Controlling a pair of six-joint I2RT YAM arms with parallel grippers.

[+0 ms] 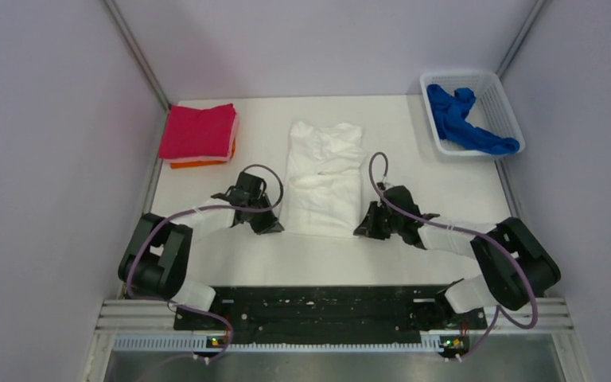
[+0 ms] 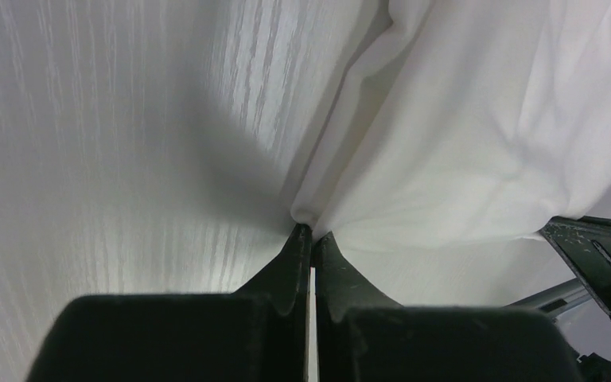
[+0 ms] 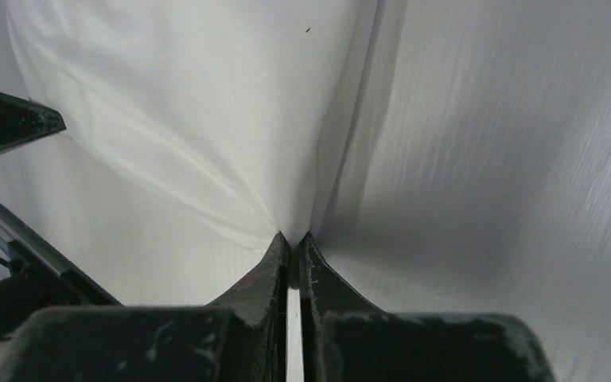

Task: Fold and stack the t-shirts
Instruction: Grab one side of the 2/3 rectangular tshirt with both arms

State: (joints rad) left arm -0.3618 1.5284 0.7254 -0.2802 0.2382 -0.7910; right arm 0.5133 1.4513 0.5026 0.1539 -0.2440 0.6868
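A white t-shirt [image 1: 324, 175] lies as a long folded strip in the middle of the table, its print hidden. My left gripper [image 1: 274, 227] is shut on its near left corner, seen pinched in the left wrist view [image 2: 312, 232]. My right gripper [image 1: 361, 231] is shut on the near right corner, seen in the right wrist view [image 3: 293, 239]. The cloth [image 2: 461, 143] [image 3: 207, 103] fans out from both pinches. A folded magenta t-shirt [image 1: 197, 131] sits on a folded orange one [image 1: 199, 163] at the back left. A royal-blue t-shirt [image 1: 463, 118] lies crumpled in the basket.
The white mesh basket [image 1: 489, 86] stands at the back right corner. Grey walls close in the table on the left, right and back. The right gripper's finger [image 2: 605, 263] shows at the left wrist view's edge.
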